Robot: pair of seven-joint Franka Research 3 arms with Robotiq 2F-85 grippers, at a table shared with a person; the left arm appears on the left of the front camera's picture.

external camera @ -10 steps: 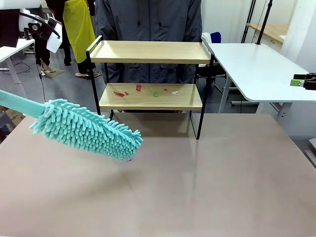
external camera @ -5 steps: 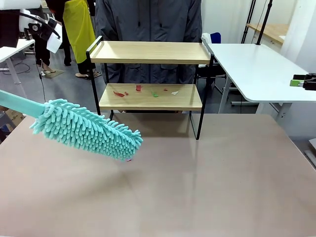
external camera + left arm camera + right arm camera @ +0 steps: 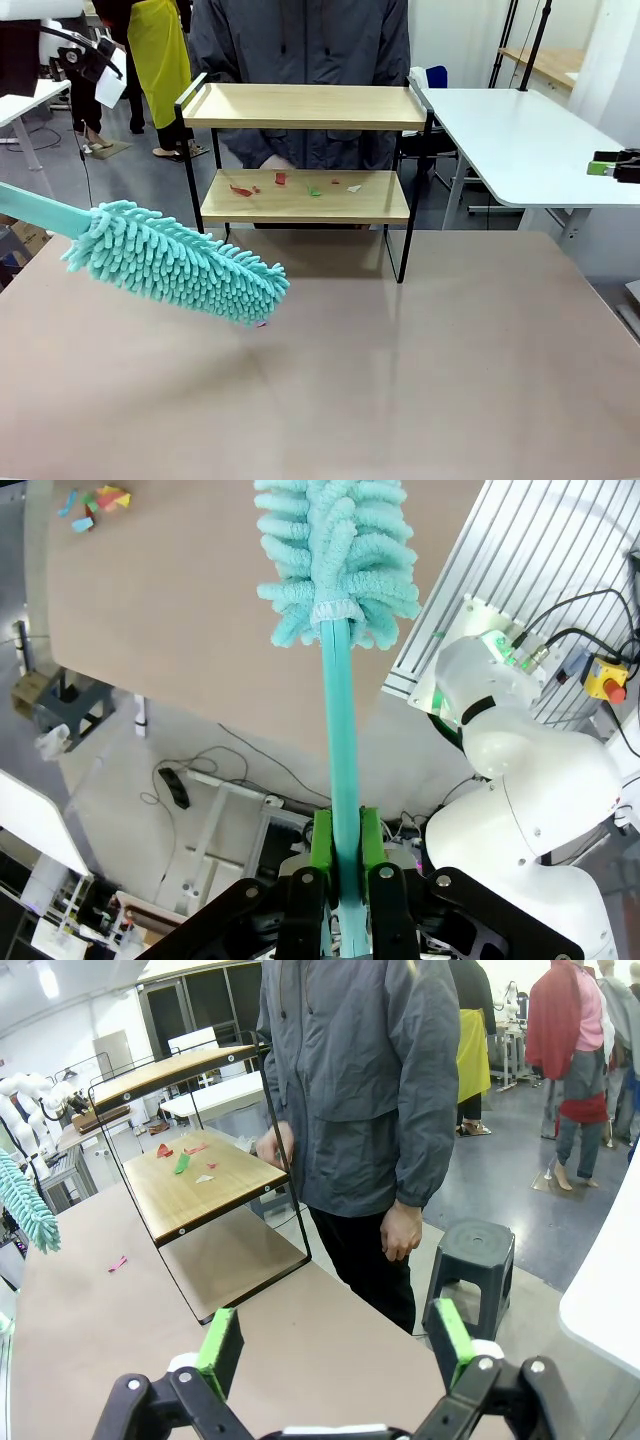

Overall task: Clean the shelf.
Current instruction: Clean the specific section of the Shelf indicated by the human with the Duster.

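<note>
I get bright, even overhead light, a ceiling lamp (image 3: 42, 978) glaring at eleven o'clock; wrist views bend at edges.

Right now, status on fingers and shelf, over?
Left fingers shut on duster, short of the shelf. Right fingers open, off to the side. Scraps on lower board. Person's hand at shelf's far edge, maybe in the way.

A robotics lab: white worktables (image 3: 520, 140), tripod stands (image 3: 535, 45), floor cables (image 3: 250, 770), a white robot arm (image 3: 520, 760) by slotted aluminium plate (image 3: 520, 550).
</note>
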